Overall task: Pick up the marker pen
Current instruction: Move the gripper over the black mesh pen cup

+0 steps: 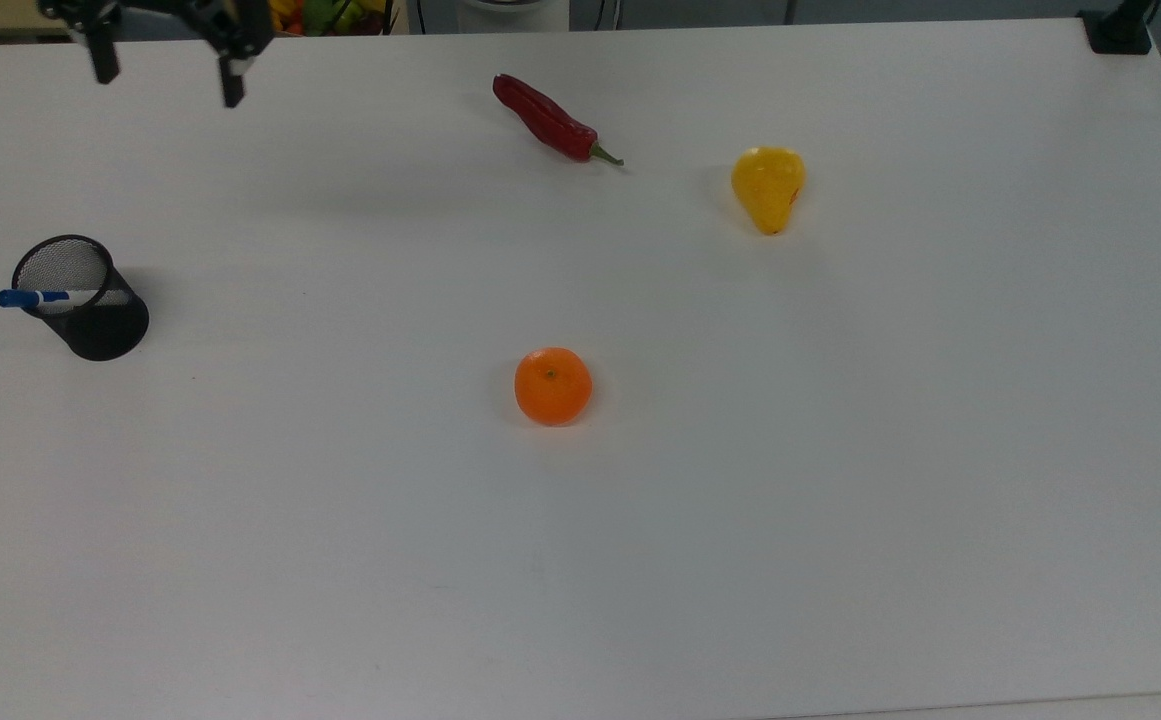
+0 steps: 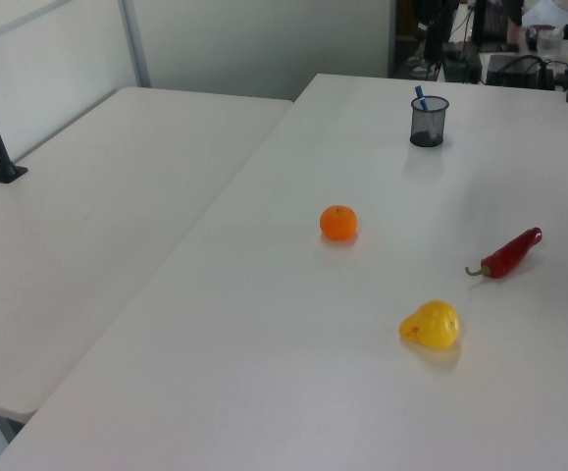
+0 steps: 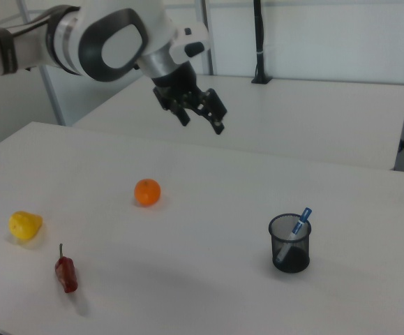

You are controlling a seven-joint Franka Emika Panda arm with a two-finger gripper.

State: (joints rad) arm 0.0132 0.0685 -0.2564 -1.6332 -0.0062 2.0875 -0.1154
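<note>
In the black mesh cup (image 1: 83, 300) — marker pen (image 1: 32, 298), leaning, blue cap out over the rim.
Well apart from the cup, above the white table (image 1: 640, 560): gripper (image 1: 166, 78), fingers spread, holding nothing. Farther from the cup — orange (image 1: 552, 386), red chilli (image 1: 546, 119), yellow pear (image 1: 768, 187).

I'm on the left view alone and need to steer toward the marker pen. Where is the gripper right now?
Observer: The gripper hangs above the table, to the right view's left of the mesh cup.
Operator: Fingers open or shut?
Observer: Open; the top view shows the fingers spread wide with nothing between them.
Operator: How does the pen sit?
Observer: The marker pen slants inside the cup, white barrel down, blue cap over the rim.
</note>
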